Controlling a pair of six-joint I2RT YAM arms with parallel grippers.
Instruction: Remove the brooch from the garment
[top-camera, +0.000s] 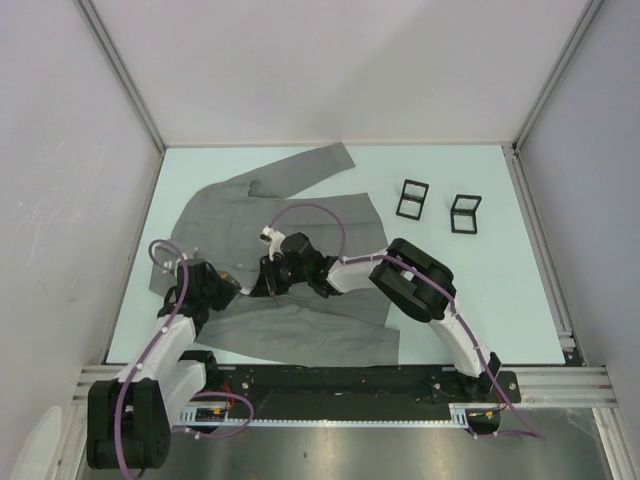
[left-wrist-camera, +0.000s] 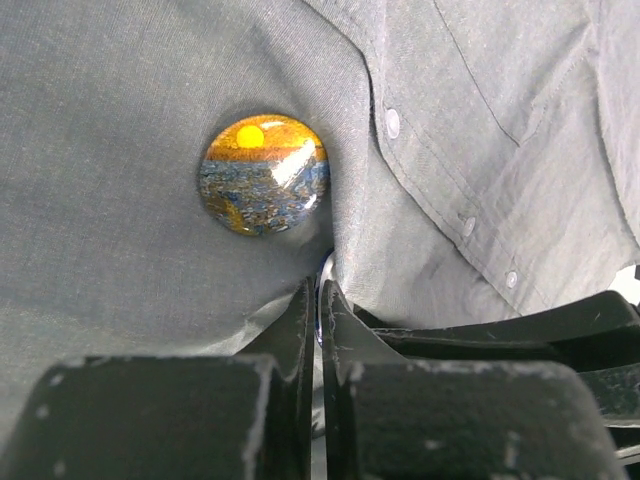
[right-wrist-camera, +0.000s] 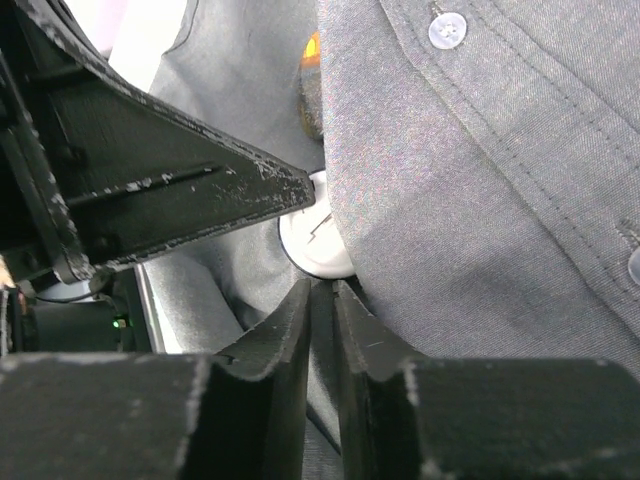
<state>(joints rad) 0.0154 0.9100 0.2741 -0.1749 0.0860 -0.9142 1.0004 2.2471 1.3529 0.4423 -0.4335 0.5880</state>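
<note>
The grey garment (top-camera: 300, 215) lies spread on the table, its placket and pale buttons (left-wrist-camera: 392, 123) showing. The round brooch (left-wrist-camera: 264, 174), a glossy sunset picture, sits on the cloth just above my left gripper (left-wrist-camera: 320, 292). That gripper is shut, with a thin pale rim showing between its tips. From the right wrist, the brooch's white back disc (right-wrist-camera: 318, 245) peeks from under the cloth flap (right-wrist-camera: 480, 180). The left gripper's finger (right-wrist-camera: 200, 205) lies over the disc's edge. My right gripper (right-wrist-camera: 322, 290) is right below the disc, its jaws a narrow slit apart, nothing seen in them. Both grippers (top-camera: 237, 288) (top-camera: 268, 283) meet mid-garment.
Two small black frames (top-camera: 411, 197) (top-camera: 464, 213) stand on the pale table to the right of the garment. White walls and metal rails close in the table on three sides. The right arm's purple cable (top-camera: 320, 215) loops over the garment.
</note>
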